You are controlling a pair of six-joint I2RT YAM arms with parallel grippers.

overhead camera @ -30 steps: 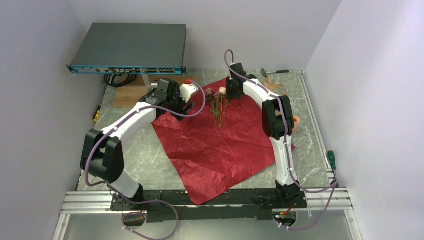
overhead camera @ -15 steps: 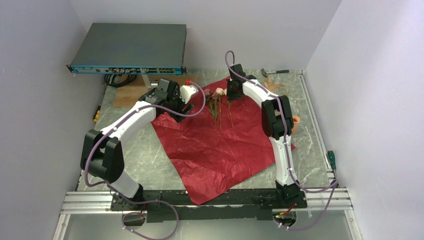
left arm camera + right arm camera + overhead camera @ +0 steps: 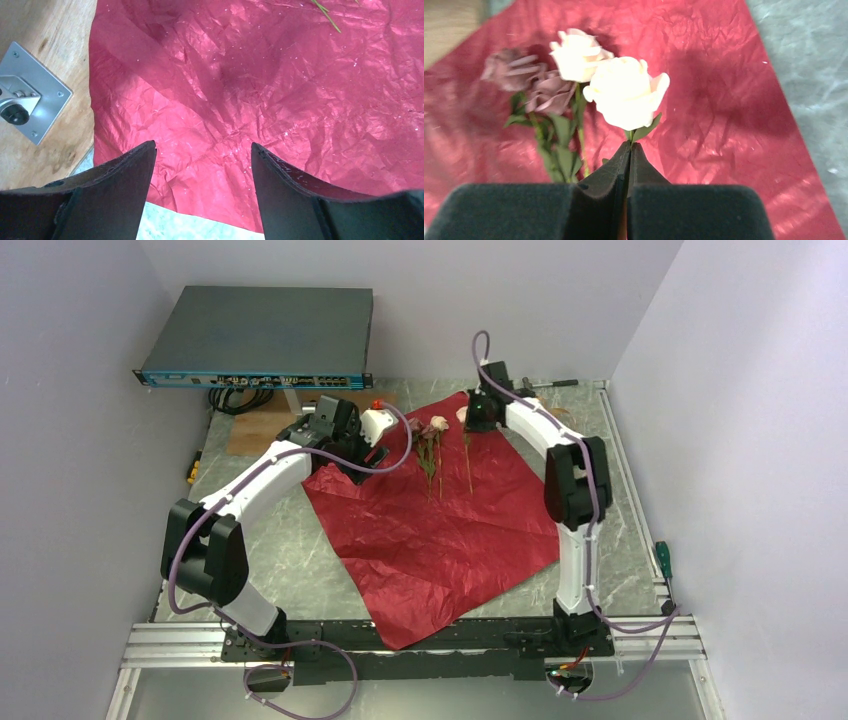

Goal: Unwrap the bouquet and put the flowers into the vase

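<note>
My right fingers are pressed together on the thin stem of a cream rose, pinching it just under the head, over the far middle of the dark red wrapping paper. The stem trails toward the near side. The other roses lie on the paper just to the left. My left fingers are spread and holding nothing, hovering over the paper's far left corner beside the wooden board. The paper lies flat on the worktop.

The vase shows in no view, which is my main worry: if it stands close to my right arm, a swing could tip it. The pinch is also narrow, so the stem may twist or slip, and a loose stem would be hard to steer into a narrow neck.
</note>
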